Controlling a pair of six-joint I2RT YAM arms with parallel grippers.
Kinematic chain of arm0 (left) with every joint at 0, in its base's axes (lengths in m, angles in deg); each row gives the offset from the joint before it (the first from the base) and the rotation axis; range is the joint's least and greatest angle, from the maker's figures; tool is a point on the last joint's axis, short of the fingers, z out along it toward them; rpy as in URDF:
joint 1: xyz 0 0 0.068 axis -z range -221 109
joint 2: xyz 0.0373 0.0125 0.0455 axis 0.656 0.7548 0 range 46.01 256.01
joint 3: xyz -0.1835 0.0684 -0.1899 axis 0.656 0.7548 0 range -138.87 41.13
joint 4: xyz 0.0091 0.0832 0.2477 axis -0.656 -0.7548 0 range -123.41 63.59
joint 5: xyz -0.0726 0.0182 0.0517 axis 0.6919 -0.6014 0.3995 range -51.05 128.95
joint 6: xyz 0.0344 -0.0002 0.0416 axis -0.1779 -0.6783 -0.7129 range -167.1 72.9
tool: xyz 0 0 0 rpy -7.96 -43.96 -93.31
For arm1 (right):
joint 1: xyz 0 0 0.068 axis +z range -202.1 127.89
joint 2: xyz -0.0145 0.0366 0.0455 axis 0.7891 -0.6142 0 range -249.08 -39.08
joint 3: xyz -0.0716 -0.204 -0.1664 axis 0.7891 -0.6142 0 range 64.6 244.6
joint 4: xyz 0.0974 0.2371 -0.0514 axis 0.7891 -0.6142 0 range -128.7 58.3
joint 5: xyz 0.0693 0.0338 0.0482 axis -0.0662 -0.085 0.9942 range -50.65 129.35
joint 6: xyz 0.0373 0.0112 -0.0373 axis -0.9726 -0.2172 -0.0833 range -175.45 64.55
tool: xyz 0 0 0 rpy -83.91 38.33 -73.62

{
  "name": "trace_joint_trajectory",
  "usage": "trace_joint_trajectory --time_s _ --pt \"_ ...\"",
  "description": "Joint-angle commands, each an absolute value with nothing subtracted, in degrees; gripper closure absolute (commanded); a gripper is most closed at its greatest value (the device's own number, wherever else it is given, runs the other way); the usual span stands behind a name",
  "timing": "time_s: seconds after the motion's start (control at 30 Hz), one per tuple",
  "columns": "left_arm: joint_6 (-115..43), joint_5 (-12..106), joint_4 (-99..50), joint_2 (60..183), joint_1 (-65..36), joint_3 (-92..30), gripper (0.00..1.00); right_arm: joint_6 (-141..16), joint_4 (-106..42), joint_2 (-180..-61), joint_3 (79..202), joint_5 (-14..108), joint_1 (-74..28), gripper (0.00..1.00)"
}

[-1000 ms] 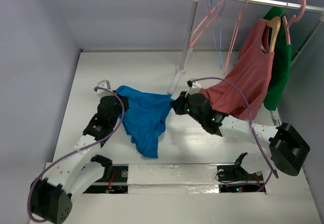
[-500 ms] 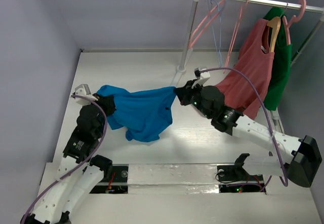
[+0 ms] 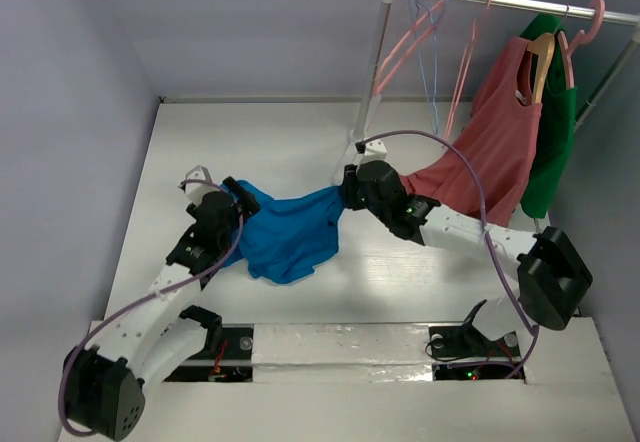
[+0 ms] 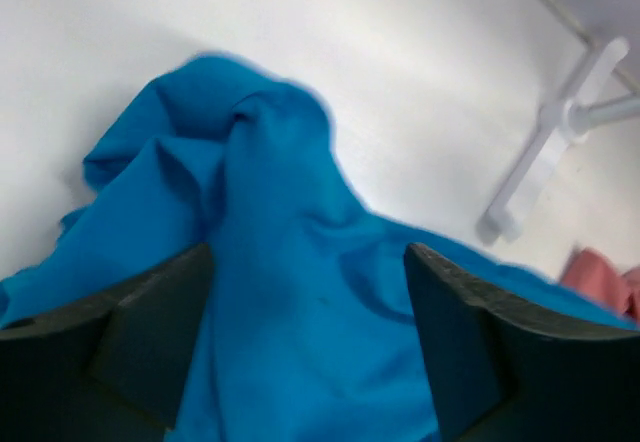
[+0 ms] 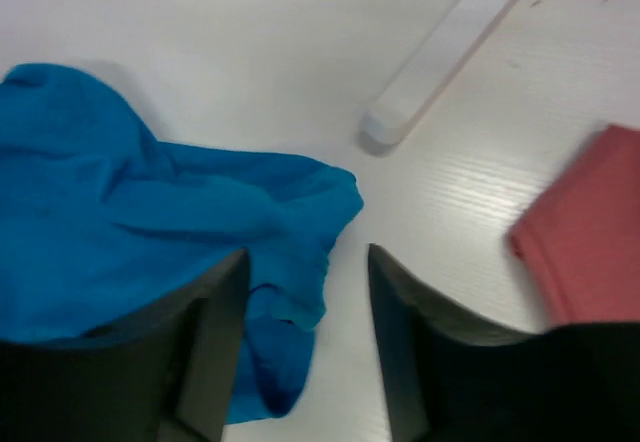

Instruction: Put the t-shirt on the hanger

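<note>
The blue t-shirt (image 3: 285,234) lies crumpled on the white table between the two arms. My left gripper (image 3: 232,190) hovers over its left end. In the left wrist view that gripper (image 4: 308,254) is open, and the shirt's folds (image 4: 270,192) lie under and between the spread fingers. My right gripper (image 3: 346,188) is at the shirt's right corner. In the right wrist view it (image 5: 306,255) is open too, with the shirt's edge (image 5: 150,222) under its left finger (image 5: 200,342). The thin pink hanger (image 3: 405,47) hangs empty on the rail.
The clothes rack's white post and foot (image 3: 352,147) stand just behind the right gripper. On the rail (image 3: 520,4) hang a pale blue hanger (image 3: 432,72), another pink hanger (image 3: 465,62), a salmon-red top (image 3: 490,152) on a wooden hanger, and a dark green garment (image 3: 555,142).
Both grippers have gone from shut to open and let go of the t-shirt. The shirt, stretched between them before, has dropped in a heap, and both arms have drawn inward.
</note>
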State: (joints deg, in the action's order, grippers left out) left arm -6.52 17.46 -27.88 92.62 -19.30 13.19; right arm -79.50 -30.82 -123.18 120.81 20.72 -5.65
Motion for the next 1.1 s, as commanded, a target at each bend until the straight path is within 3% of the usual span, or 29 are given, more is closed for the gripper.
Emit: trace_joint_trajectory --time_s 0.0,0.07,0.17,0.23,0.27,0.33,0.4,0.47,0.53,0.57,0.63,0.67,0.97,1.03,1.07 --pt "-7.89 16.19 -17.27 97.68 -19.9 4.33 0.25 -78.92 -30.82 -120.73 123.4 16.33 -6.14 0.37" --pt "-10.71 16.37 -17.53 100.05 -18.16 2.03 0.23 -78.21 -33.79 -120.21 123.58 17.46 -6.14 0.21" --pt "-13.08 13.82 -17.97 100.5 -13.59 1.4 0.28 -80.05 -32.94 -118.1 120.34 23.16 -6.14 0.23" --pt "-13.26 11.89 -18.67 100.85 -7.79 3.06 0.39 -82.58 -30.05 -115.9 113.67 27.99 -6.14 0.32" --pt "-13.96 12.49 -18.32 101.2 -5.95 4.12 0.45 -83.73 -27.25 -115.29 111.3 29.49 -6.14 0.59" --pt "-15.45 16.25 -14.56 102.34 -1.81 7.46 0.61 -87.41 -22.59 -114.58 104.61 33.35 -5.62 1.0" --pt "-16.68 17.94 -13.32 103.49 0.39 9.65 0.81 -89.45 -20.03 -115.02 101.36 34.52 -4.74 1.0" --pt "-18.26 20.31 -12.7 105.15 3.03 10.19 0.84 -92.09 -16.33 -116.24 98.1 35.83 -3.6 0.99" --pt "-20.72 21.54 -12.17 106.39 4.44 9.93 0.72 -94.63 -13.96 -117.3 96.51 36.71 -3.07 0.81" --pt "-21.43 22.25 -12.0 108.22 4.44 9.67 0.65 -95.34 -11.08 -118.61 95.03 37.5 -3.06 0.62" --pt "-23.19 23.13 -11.73 110.86 4.44 8.27 0.48 -97.01 -8.51 -120.28 93.96 38.73 -3.06 0.51" --pt "-23.54 23.39 -11.47 113.57 4.44 7.91 0.47 -97.37 -6.76 -122.21 93.7 39.0 -3.06 0.48" --pt "-25.65 28.84 -5.05 123.87 4.44 5.18 0.48 -101.24 1.16 -131.01 93.69 40.76 -2.01 0.49" --pt "-26.53 28.76 -3.91 124.41 4.44 4.75 0.52 -101.32 2.04 -132.59 94.13 40.67 -2.01 0.62" --pt "-27.23 28.58 -3.56 125.28 4.44 4.48 0.55 -101.32 1.96 -132.77 94.22 40.15 -2.01 0.76"
